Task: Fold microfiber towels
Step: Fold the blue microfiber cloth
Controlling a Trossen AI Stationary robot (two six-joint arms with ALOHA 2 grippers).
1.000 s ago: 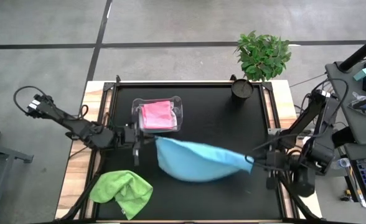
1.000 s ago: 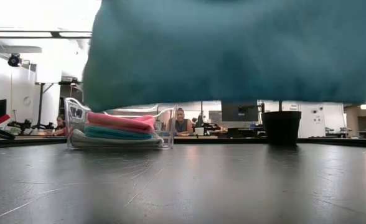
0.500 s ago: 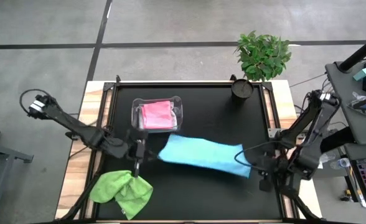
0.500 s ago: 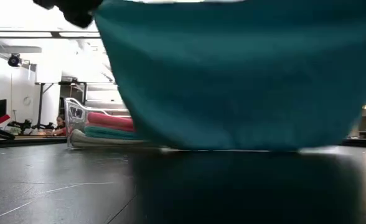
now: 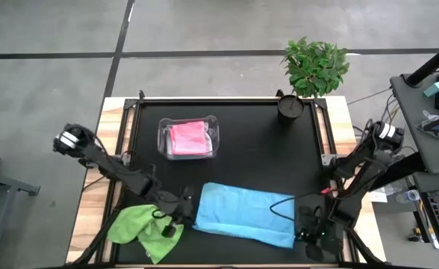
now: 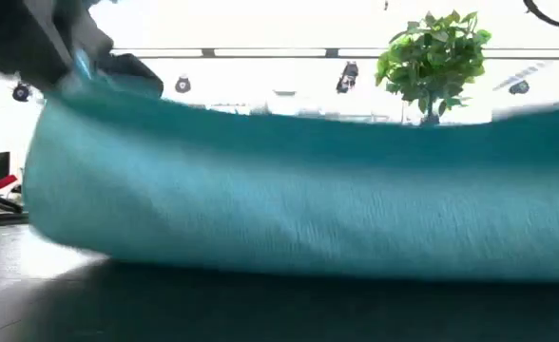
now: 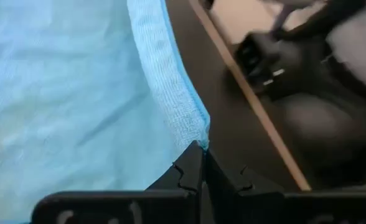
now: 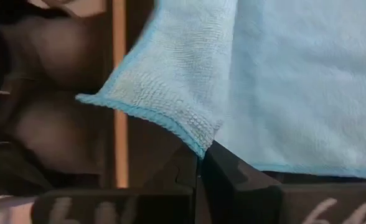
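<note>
Blue towel [image 5: 246, 214] held low over the front of the counter [image 5: 264, 149], one near corner in each pincer.

The left pincer [image 5: 184, 203] was clamped on the towel's left near corner, beside the crumpled green towel [image 5: 145, 228]; the right pincer [image 5: 303, 224] was clamped on the right near corner, close to the counter's front edge. Both wrist views showed only a small bite of hem between the shut fingers. The pink towel [image 5: 187, 137] lay in the tub [image 5: 213, 140], well apart behind. To do this step well, the two pincers should probably keep level and hold the hem taut, so the cloth settles flat without wrinkles. The green towel sits near enough to snag the left corner, so that side wants care.
</note>
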